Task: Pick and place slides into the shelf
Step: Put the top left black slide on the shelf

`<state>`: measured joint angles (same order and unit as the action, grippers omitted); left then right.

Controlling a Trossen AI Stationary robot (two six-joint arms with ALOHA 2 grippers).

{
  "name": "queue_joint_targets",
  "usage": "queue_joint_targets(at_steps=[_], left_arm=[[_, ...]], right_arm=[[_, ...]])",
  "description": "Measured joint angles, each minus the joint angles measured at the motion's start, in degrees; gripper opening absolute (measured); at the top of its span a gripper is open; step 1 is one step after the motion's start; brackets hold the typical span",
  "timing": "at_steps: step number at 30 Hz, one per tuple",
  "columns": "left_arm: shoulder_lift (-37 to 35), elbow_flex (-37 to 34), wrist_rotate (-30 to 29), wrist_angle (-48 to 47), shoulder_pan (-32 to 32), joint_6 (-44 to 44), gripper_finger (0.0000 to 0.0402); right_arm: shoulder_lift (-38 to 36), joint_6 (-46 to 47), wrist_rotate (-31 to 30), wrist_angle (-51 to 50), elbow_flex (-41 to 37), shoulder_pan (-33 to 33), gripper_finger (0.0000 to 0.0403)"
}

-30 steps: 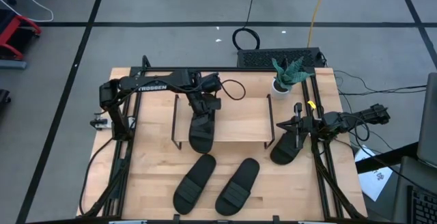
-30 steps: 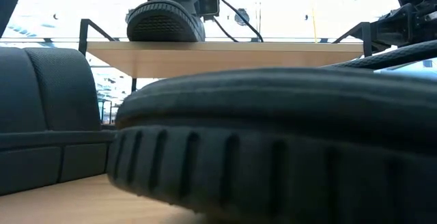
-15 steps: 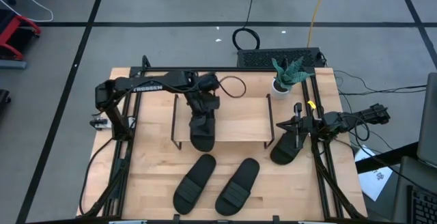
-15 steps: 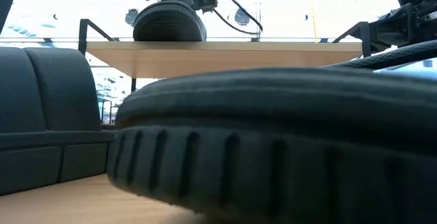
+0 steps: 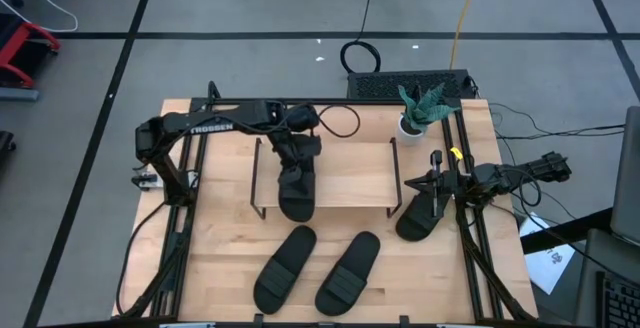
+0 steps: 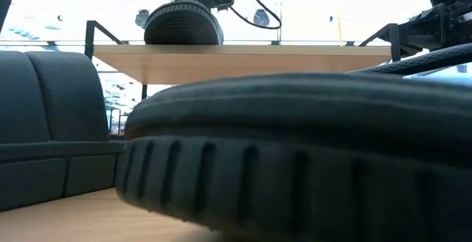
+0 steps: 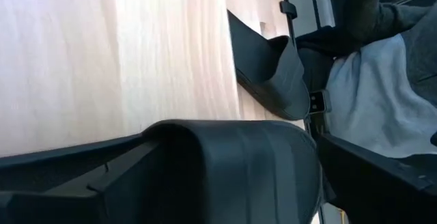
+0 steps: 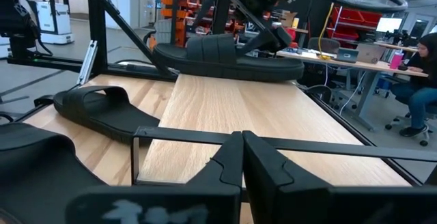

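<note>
Small potted plant (image 5: 421, 108), spiky green leaves, white pot, at table's far edge, near idle right gripper, well apart from left one. Black keyboard (image 5: 410, 85) just behind plant. Coiled black cable (image 5: 360, 58) on grey floor beyond. Seated person (image 8: 422, 77) at desk in background, well beyond right gripper.

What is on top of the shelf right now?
One black slide lies on the shelf top, toward its left end, with the left claw over its far end. The rest of the board shows bare. Under the board is hidden from above.
</note>
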<state>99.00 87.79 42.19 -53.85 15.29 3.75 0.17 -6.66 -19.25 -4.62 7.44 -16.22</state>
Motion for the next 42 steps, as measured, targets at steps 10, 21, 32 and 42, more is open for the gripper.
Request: queue_joint_targets(at_steps=[10,21,32,42], left_arm=[[-0.07,0.07,-1.22,-0.35,0.72,1.19,0.0386],[-0.17,0.17,-4.94,-0.48,2.22,2.27,0.0386],[-0.33,0.37,-9.76,-1.93,1.34,-0.02,0.0386],[-2.94,0.13,-12.52,-7.23,-0.75,7.63,0.0386]], right_arm=[[0.01,0.00,0.02,-0.12,0.00,0.00,0.0000],[-0.01,0.00,0.04,-0.14,0.00,-0.01,0.0000],[0.02,0.00,0.03,-0.12,0.00,0.01,0.0000],[-0.02,1.49,0.00,0.20,-0.67,-0.01,0.0000]])
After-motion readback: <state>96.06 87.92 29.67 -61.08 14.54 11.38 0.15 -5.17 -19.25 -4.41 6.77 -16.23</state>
